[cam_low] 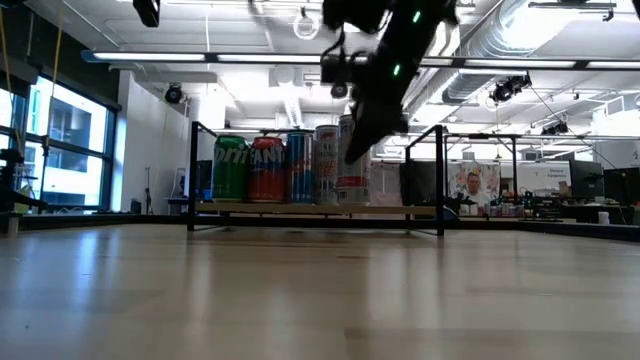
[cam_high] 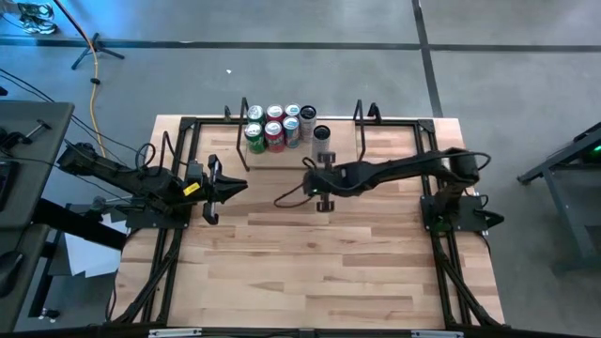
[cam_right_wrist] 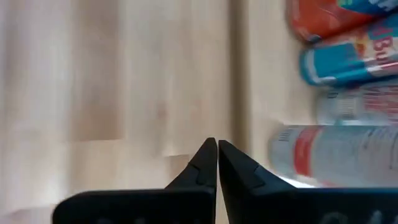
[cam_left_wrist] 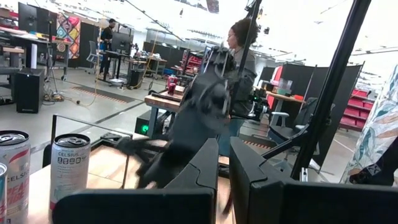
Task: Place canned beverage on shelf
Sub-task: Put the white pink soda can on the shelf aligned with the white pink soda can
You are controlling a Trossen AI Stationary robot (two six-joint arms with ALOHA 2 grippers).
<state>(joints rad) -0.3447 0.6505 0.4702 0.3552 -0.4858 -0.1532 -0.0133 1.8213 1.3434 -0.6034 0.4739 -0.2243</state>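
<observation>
A: Seven cans, is it, on the shelf (cam_high: 338,141)?

B: About that. It sits at the worktop's (cam_high: 310,263) twelve o'clock edge, cans (cam_high: 274,127) crowded at its nine o'clock end.

A: Arms?

B: Right gripper (cam_high: 324,183) hangs over the worktop just at six o'clock of the outermost can (cam_high: 322,133), jaws closed, empty. Left gripper (cam_high: 214,188) waits at nine o'clock, jaws closed too.

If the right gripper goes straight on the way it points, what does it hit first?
Probably bare tabletop: the shut right gripper points past the cans, which lie off to one side. Depth is unclear.
</observation>
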